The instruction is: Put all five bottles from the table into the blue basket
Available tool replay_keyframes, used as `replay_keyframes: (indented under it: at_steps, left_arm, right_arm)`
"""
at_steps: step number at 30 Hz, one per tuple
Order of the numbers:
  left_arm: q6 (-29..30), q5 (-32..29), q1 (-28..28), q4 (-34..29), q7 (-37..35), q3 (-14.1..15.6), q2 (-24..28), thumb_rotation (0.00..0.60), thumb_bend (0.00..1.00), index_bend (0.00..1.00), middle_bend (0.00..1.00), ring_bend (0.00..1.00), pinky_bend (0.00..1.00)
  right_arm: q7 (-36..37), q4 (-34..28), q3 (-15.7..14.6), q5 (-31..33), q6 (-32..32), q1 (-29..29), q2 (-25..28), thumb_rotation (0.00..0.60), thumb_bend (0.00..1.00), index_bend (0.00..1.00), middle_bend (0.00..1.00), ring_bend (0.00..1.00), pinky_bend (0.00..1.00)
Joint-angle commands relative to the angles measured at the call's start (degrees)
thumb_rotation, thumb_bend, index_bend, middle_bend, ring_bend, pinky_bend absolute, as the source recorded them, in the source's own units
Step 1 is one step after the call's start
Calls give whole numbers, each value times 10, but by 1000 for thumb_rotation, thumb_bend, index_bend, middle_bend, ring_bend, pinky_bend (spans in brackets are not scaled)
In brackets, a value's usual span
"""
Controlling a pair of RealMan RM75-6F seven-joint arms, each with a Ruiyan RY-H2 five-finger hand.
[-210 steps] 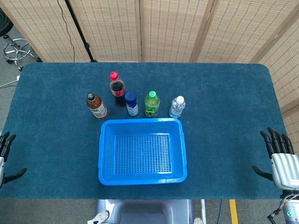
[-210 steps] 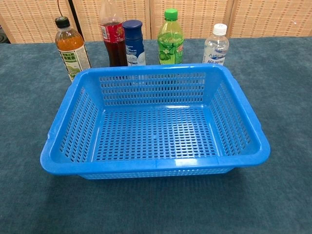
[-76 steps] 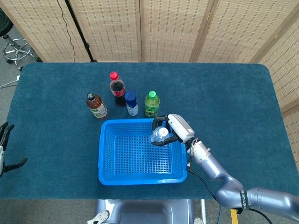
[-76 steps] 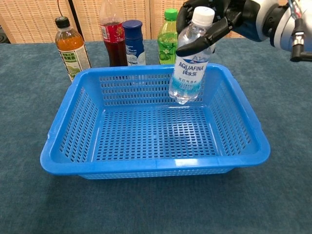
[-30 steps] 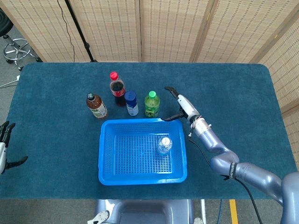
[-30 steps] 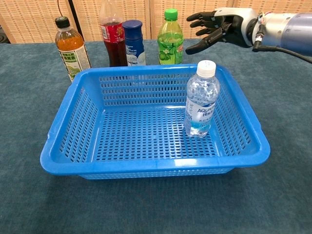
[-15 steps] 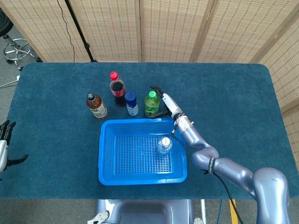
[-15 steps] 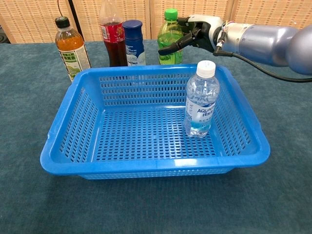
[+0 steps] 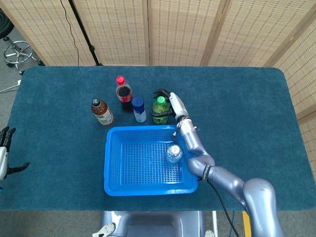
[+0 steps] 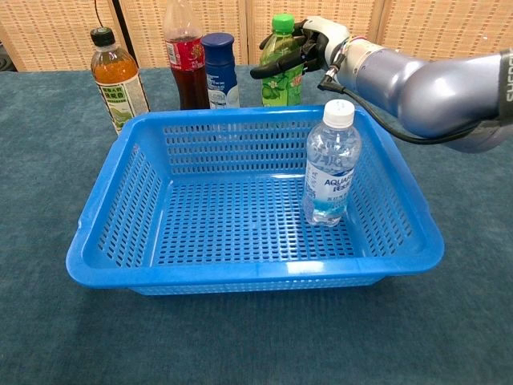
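Observation:
The blue basket (image 9: pixel 113 163) (image 10: pixel 256 269) lies at the table's front middle, and a clear water bottle (image 9: pixel 173 153) (image 10: pixel 330 164) stands upright in its right half. Behind the basket stand a brown tea bottle (image 9: pixel 102 113) (image 10: pixel 119 82), a red-capped cola bottle (image 9: pixel 123 93) (image 10: pixel 185 66), a blue bottle (image 9: pixel 138 110) (image 10: pixel 220 72) and a green bottle (image 9: pixel 159 110) (image 10: pixel 278 79). My right hand (image 9: pixel 170 104) (image 10: pixel 309 43) wraps its fingers around the green bottle, which stands on the table. At the front left table edge my left hand (image 9: pixel 5 154) hovers with its fingers apart, holding nothing.
The dark blue cloth table (image 9: pixel 247 113) spreads wide on both sides of the basket. Woven screens (image 9: pixel 177 29) close off the back. A stool (image 9: pixel 19 52) stands off the far left corner.
My right hand has moved left from beside the green bottle and closed its fingers around it. The water bottle stays standing in the basket. The left hand is still.

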Motion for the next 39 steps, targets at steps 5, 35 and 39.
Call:
replay_keyframes:
  at_steps: [5, 35, 39]
  left_arm:
    - [4, 4, 3, 0, -9, 1, 4, 600, 118, 0, 0, 0, 0]
    - [30, 63, 17, -1, -54, 20, 16, 600, 118, 0, 0, 0, 0]
    - [27, 59, 17, 2, -59, 19, 17, 600, 118, 0, 0, 0, 0]
  right_arm:
    - [-32, -2, 13, 6, 56, -6, -10, 600, 28, 651, 758, 753, 888]
    - [-197, -594, -7, -17, 219, -201, 303, 600, 72, 650, 760, 757, 893]
    - [-201, -591, -23, -22, 217, -205, 300, 600, 73, 650, 760, 757, 894]
